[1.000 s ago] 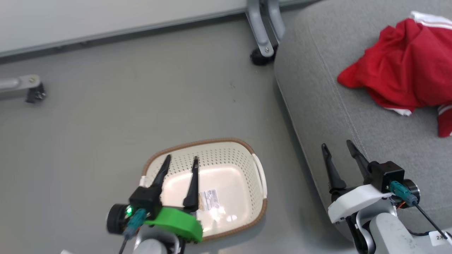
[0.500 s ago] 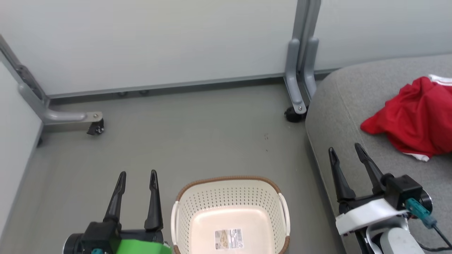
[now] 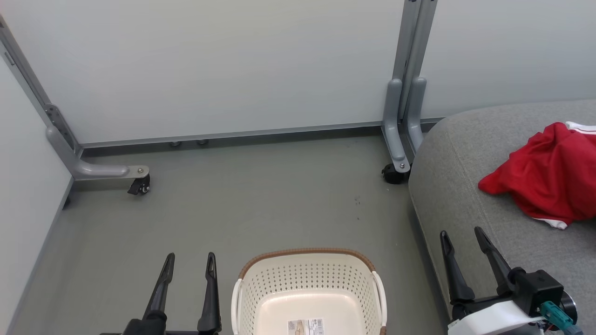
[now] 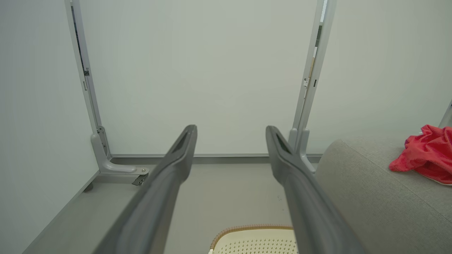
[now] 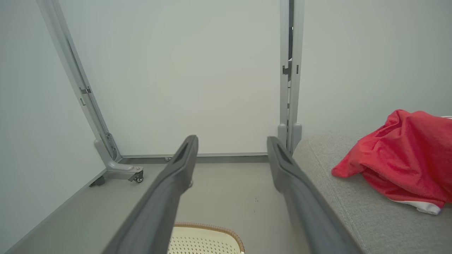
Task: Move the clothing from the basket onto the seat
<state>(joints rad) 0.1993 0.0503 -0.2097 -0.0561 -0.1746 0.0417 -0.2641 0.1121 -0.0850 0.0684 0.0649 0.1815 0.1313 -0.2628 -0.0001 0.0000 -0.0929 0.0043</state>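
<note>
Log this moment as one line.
red white-trimmed clothing: on grey fabric seat | cream perforated plastic basket: no clothing visible | left gripper: open | right gripper: open

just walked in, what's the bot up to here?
The red clothing lies on the grey seat. What shows of the basket, standing on the floor, holds just a label. The left end effector, beside the basket, and the right end effector, over the seat's edge, are both open and empty. The transfer looks done.
</note>
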